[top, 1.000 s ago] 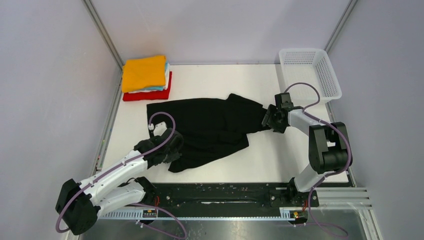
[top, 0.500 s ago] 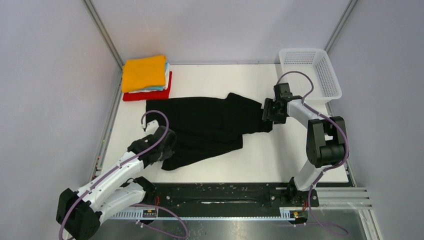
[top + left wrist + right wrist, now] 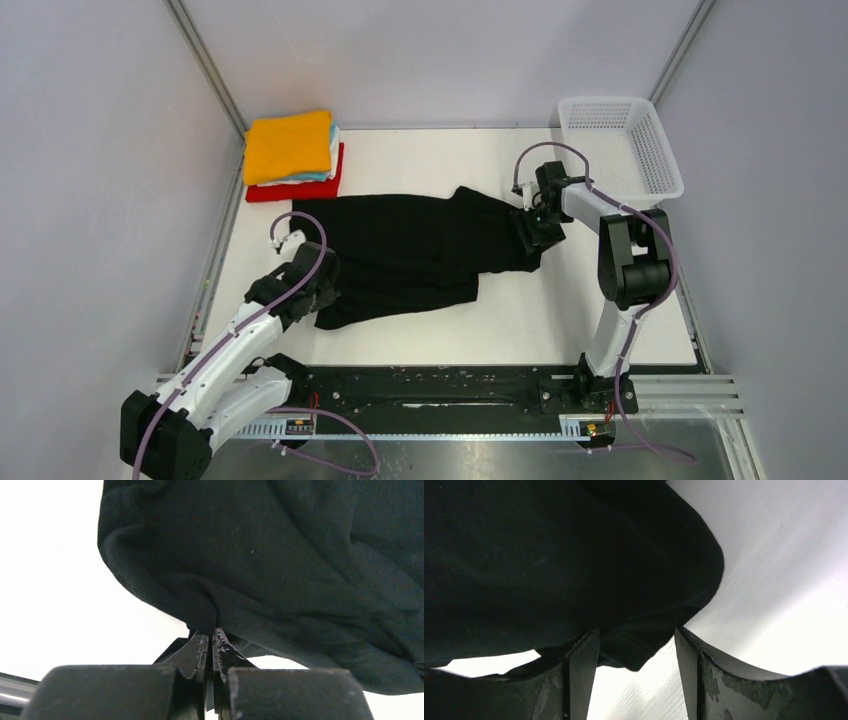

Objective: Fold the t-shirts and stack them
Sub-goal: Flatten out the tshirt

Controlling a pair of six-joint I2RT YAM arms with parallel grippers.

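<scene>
The large black t-shirt lies crumpled across the middle of the white table. My left gripper is shut on its near left edge; the left wrist view shows the jaws pinched on a fold of the black cloth. My right gripper is at the shirt's right end, open, with a hem of the black shirt lying loose between its fingers. A stack of folded shirts stands at the back left: orange on top, white and light blue in the middle, red at the bottom.
A white plastic mesh basket stands at the back right, close behind the right arm. Grey walls and metal frame posts close in the table on the left, back and right. The black rail with the arm bases runs along the near edge.
My left gripper has dragged the shirt's near corner left and back. My right gripper has turned at the shirt's right end, and it now stands open.
</scene>
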